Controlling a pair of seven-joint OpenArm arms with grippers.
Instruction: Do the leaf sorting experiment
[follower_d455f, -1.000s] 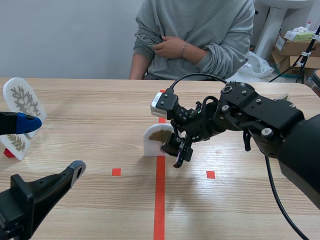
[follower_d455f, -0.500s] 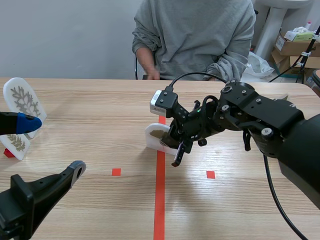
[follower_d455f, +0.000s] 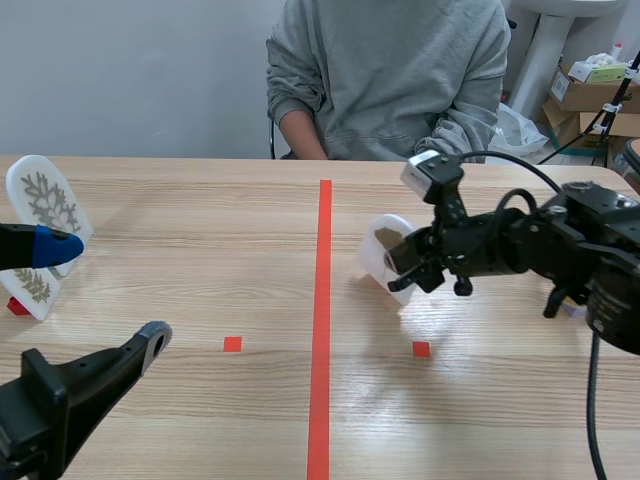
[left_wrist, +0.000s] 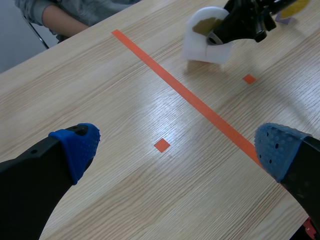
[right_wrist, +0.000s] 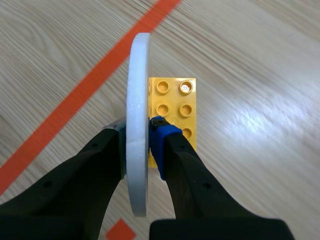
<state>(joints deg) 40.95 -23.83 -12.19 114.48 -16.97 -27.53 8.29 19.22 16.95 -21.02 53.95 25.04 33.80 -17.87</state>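
Observation:
A white oval leaf card (follower_d455f: 383, 252) on a yellow brick base hangs just above the table, right of the red centre line (follower_d455f: 322, 330). My right gripper (follower_d455f: 408, 262) is shut on it. In the right wrist view the card (right_wrist: 138, 115) stands edge-on between the fingers, with the yellow base (right_wrist: 174, 107) behind a blue pad (right_wrist: 161, 131). The left wrist view has the card (left_wrist: 205, 36) far ahead. My left gripper (follower_d455f: 105, 290) stays open and holds nothing at the near left, with its pads (left_wrist: 79, 146) wide apart. Two more leaf cards (follower_d455f: 44, 196) (follower_d455f: 28, 286) stand at the far left.
A person in a grey sweater (follower_d455f: 390, 70) sits across the table, arms close to its far edge. Cardboard boxes (follower_d455f: 588, 95) are stacked behind at the right. Small red squares (follower_d455f: 232, 344) (follower_d455f: 421, 349) mark the near table.
My right gripper has carried the leaf card from the red line to the right side of the table. The person's hand dropped from the chest.

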